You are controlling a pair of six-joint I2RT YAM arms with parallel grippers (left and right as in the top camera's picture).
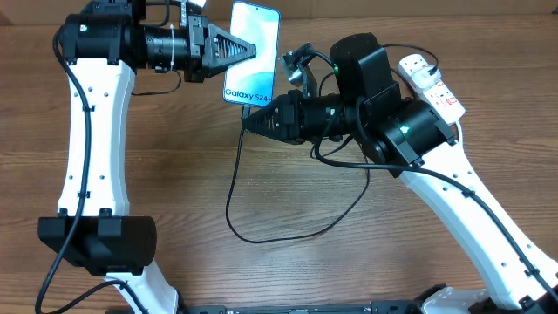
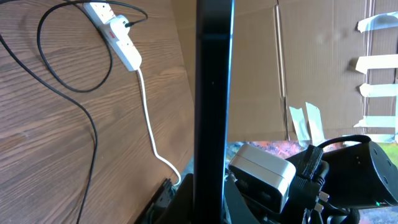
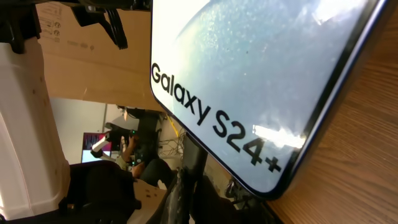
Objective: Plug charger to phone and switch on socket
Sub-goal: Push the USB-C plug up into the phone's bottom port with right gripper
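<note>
My left gripper (image 1: 251, 50) is shut on the phone (image 1: 254, 44) and holds it up off the table, its light blue screen facing up and the "Galaxy S24+" text at its near end. In the left wrist view the phone (image 2: 214, 93) is a black edge-on bar between the jaws (image 2: 211, 208). My right gripper (image 1: 248, 125) is shut on the charger's connector end, just below the phone's lower edge (image 3: 261, 74). Its jaws (image 3: 208, 186) are dark and the tip is hard to make out. The black charger cable (image 1: 229, 205) loops over the table. The white socket (image 1: 432, 80) lies at the back right.
In the left wrist view the socket (image 2: 118, 38) has a white plug (image 2: 123, 25) in it, and its thick white cord (image 2: 149, 118) runs to the table's far edge. A cardboard wall (image 2: 311, 62) with tape strips stands behind the table. The two arms are close together.
</note>
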